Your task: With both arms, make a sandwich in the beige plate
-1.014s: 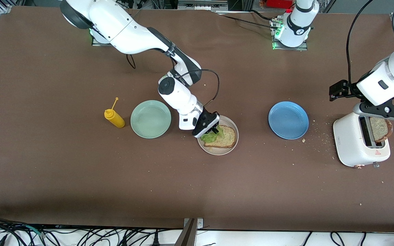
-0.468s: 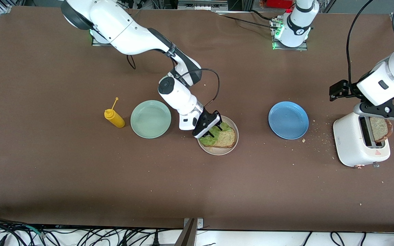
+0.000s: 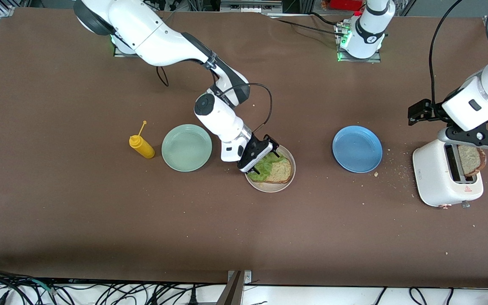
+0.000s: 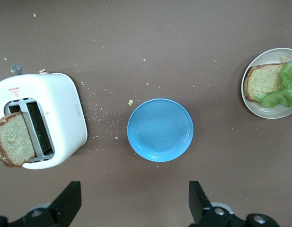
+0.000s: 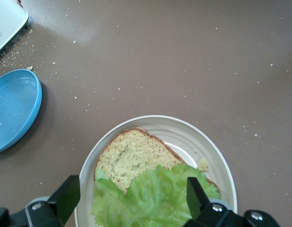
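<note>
**Lettuce on bread in the beige plate, second slice in the toaster**

The brown table (image 3: 100, 220) carries everything; the right arm (image 3: 163, 38) reaches from its base to the beige plate, and the left arm (image 3: 487, 91) is held over the toaster at its own end of the table.

The white toaster (image 3: 441, 178) stands at the left arm's end, crumbs scattered beside it; a bread slice (image 3: 472, 160) sticks up out of one slot, tilted outward. The blue plate (image 3: 357, 148) lies between the toaster and the beige plate; the mint plate (image 3: 187, 147) lies just beside the beige plate toward the right arm's end; the yellow bottle (image 3: 142, 146) stands next to the mint plate, farther toward that end.

The beige plate (image 3: 288, 180) sits mid-table; on it lies one slice of bread (image 3: 281, 169), with a ruffled lettuce leaf (image 3: 265, 166) covering the part toward the right arm's end, so the sandwich has no top slice.

The right gripper (image 3: 262, 154) hangs low over the lettuce, jaws spread wide and holding nothing; its fingers (image 5: 65, 196) straddle the leaf in the right wrist view. The left gripper (image 4: 134, 203) is over the toaster, jaws wide apart and empty.
</note>
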Robot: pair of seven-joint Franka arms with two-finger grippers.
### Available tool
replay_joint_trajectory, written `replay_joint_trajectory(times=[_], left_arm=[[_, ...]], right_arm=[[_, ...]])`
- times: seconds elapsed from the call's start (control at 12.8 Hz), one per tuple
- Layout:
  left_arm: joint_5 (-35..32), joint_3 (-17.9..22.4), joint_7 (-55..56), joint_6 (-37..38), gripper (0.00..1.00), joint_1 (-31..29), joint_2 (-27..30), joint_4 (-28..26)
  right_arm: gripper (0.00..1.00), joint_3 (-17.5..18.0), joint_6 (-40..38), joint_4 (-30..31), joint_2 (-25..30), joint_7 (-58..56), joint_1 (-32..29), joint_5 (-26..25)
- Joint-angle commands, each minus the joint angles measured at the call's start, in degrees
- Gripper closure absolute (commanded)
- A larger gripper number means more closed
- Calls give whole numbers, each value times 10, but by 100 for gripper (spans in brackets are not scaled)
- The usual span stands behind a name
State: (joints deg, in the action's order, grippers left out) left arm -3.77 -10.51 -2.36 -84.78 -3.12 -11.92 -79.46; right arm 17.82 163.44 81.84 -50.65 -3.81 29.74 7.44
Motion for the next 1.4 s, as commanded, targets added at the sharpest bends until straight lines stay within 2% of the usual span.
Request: replay_joint_trajectory(times=[0.0, 0.31, 0.62, 0.86, 1.17, 1.33], left_arm=[[4, -1, 1, 9, 0, -2, 2, 5], [3, -1, 1, 9, 0, -2, 2, 5], [3, 0, 1, 9, 0, -3, 2, 5], [3, -1, 1, 9, 0, -3, 2, 5], [3, 0, 1, 9, 0, -3, 2, 5], [3, -1, 1, 9, 0, -3, 2, 5]], right_arm=[[0, 3, -85, 83, 93, -9, -42, 5], [0, 4, -189, 199, 214, -8, -106, 6], [0, 3, -405, 212, 320, -8, -172, 6], [0, -1, -513, 214, 384, -13, -216, 5], [0, -73, -552, 241, 438, -72, -231, -3], [0, -82, -572, 245, 451, -69, -264, -4]])
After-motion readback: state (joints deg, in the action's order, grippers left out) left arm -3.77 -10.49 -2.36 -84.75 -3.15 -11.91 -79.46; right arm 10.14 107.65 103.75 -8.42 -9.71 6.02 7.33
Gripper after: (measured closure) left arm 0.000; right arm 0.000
